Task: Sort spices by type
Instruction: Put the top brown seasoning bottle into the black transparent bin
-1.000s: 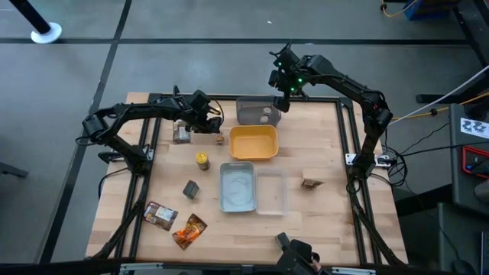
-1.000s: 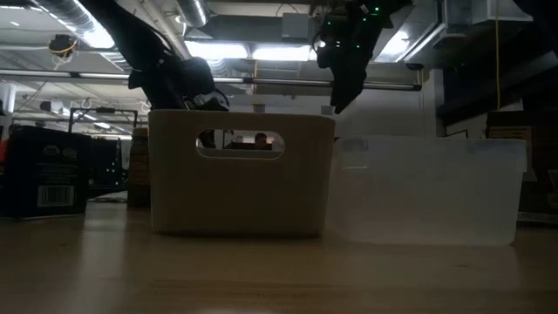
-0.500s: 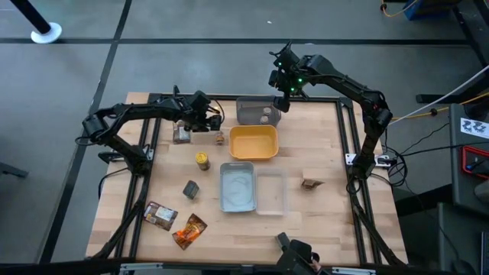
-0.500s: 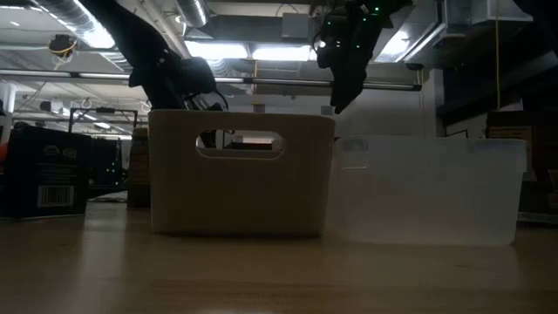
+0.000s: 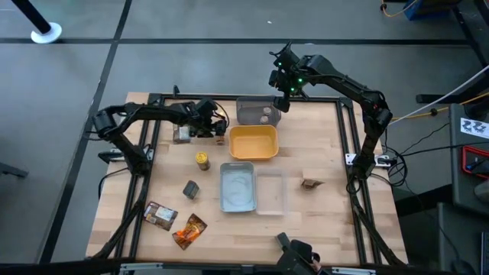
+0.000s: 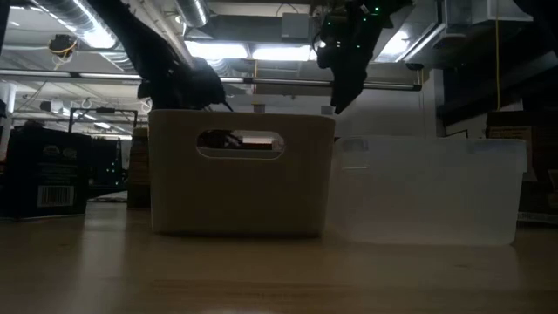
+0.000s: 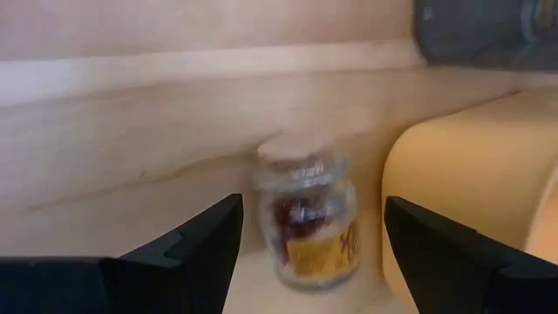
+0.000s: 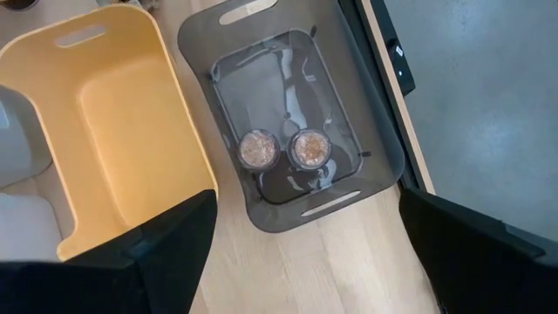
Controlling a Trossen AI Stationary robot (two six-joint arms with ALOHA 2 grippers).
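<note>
The small round glass jar with a cork lid (image 7: 307, 218) stands on the table, centre frame, between the left hand's (image 7: 305, 253) spread fingers. Smooth and fragile: grip its body squarely, gently.

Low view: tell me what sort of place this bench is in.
Probably a workshop or lab hall. Behind the tray run exposed ceiling ducts and strip lights; the high view shows bare concrete floor around the wooden table.
</note>
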